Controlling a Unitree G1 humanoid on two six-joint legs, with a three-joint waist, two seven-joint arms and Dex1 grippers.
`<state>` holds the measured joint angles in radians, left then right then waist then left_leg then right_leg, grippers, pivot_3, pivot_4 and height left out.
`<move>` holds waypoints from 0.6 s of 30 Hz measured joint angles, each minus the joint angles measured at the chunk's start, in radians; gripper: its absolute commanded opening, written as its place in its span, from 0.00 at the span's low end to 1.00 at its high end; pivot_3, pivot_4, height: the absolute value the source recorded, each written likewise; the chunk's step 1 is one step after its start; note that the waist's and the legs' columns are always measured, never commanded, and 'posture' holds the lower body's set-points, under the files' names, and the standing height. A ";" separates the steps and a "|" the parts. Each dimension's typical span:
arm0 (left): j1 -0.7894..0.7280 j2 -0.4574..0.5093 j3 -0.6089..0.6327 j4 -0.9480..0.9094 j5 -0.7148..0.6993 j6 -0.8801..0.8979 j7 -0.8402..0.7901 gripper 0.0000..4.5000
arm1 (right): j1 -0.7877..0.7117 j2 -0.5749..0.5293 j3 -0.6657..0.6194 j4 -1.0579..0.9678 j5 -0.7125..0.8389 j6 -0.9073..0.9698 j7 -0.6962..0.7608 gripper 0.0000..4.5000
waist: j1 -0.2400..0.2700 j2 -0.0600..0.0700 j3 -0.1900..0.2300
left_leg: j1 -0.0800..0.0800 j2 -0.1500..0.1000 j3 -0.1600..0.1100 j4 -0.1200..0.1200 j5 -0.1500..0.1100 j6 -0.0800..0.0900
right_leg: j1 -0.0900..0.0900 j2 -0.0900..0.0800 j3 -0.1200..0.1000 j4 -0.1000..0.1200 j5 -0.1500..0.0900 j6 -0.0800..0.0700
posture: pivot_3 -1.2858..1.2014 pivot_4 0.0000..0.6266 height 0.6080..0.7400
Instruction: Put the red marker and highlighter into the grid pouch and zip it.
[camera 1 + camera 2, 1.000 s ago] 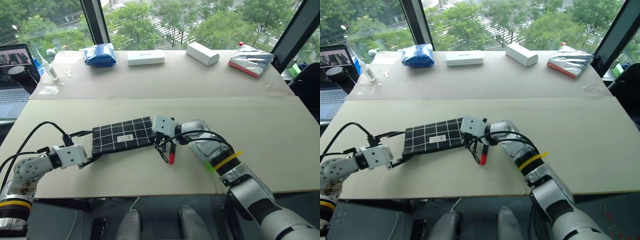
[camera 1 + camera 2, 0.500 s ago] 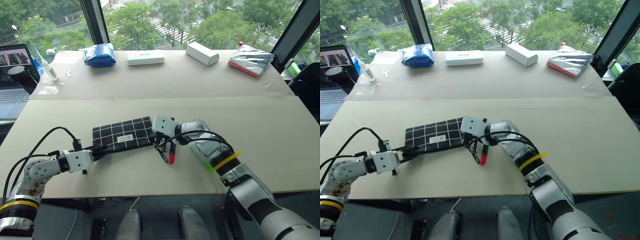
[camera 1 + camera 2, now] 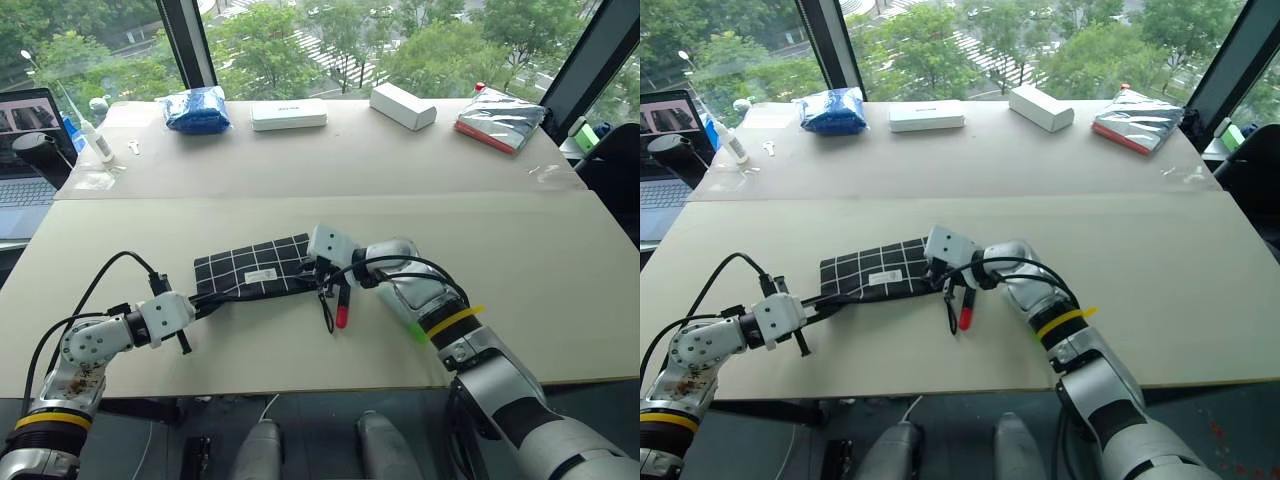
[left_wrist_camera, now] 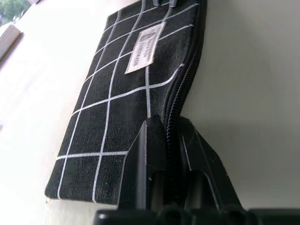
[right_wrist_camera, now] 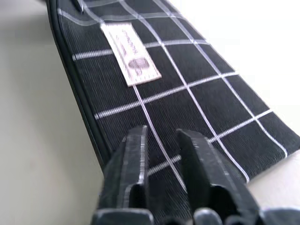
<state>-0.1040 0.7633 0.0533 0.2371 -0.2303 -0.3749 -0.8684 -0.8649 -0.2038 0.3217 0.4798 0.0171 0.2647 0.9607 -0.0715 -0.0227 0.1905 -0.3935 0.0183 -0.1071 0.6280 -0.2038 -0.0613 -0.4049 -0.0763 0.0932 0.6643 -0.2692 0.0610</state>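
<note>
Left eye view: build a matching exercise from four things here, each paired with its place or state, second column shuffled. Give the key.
Things:
1. grid pouch
2. red marker
3. blue bag
4. laptop

Places or states:
A. at the far edge of the table, toward its left corner
B. beyond the table's left edge
C. lying on the table just off the pouch's right end
D. pinched at its zipper edge by the left tool

Pairs: 1-D, 2-C, 3-A, 4-B
</note>
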 measured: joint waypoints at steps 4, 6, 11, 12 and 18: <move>0.044 -0.017 0.055 -0.071 -0.040 0.113 0.050 0.00 | -0.075 0.010 -0.160 -0.009 0.175 0.201 0.032 0.63 | 0.000 0.000 0.000 | 0.000 0.000 0.000 0.000 0.000 0.000 | 0.000 -0.001 0.000 0.000 0.000 0.000 | 0.52 0.24 1.00; 0.069 -0.044 0.073 -0.112 -0.053 0.170 0.077 0.00 | -0.134 -0.019 -0.251 -0.028 0.276 0.290 0.058 0.63 | 0.000 0.000 0.000 | -0.001 0.000 0.000 0.000 0.000 0.000 | 0.000 -0.001 0.000 -0.001 0.000 0.000 | 0.52 0.24 1.00; 0.082 -0.088 0.105 -0.186 -0.081 0.291 0.145 0.00 | -0.189 -0.077 -0.332 -0.042 0.341 0.312 0.061 0.63 | 0.003 0.000 0.000 | -0.001 0.000 -0.001 0.000 0.000 0.000 | 0.000 -0.001 -0.001 -0.001 0.000 0.000 | 0.52 0.24 1.00; 0.077 -0.105 0.114 -0.216 -0.089 0.337 0.175 0.00 | -0.183 -0.087 -0.321 -0.022 0.310 0.293 0.038 0.63 | 0.003 0.000 0.000 | -0.001 -0.001 -0.001 0.000 0.000 0.000 | 0.000 -0.001 -0.001 -0.001 0.000 0.000 | 0.52 0.24 1.00; 0.033 -0.185 0.126 -0.332 -0.121 0.537 0.312 0.00 | -0.087 -0.061 -0.193 0.033 0.143 0.180 -0.089 0.63 | -0.002 0.000 0.000 | -0.003 0.000 -0.001 0.000 0.000 0.000 | -0.002 -0.001 -0.001 -0.001 0.000 0.000 | 0.52 0.24 1.00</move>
<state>-0.0710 0.5782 0.1797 -0.0947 -0.3513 0.1623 -0.5566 -0.9521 -0.2651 0.1288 0.5132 0.1601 0.4450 0.8717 -0.0731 -0.0229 0.1905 -0.3969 0.0179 -0.1077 0.6282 -0.2038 -0.0614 -0.4070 -0.0769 0.0924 0.6631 -0.2689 0.0606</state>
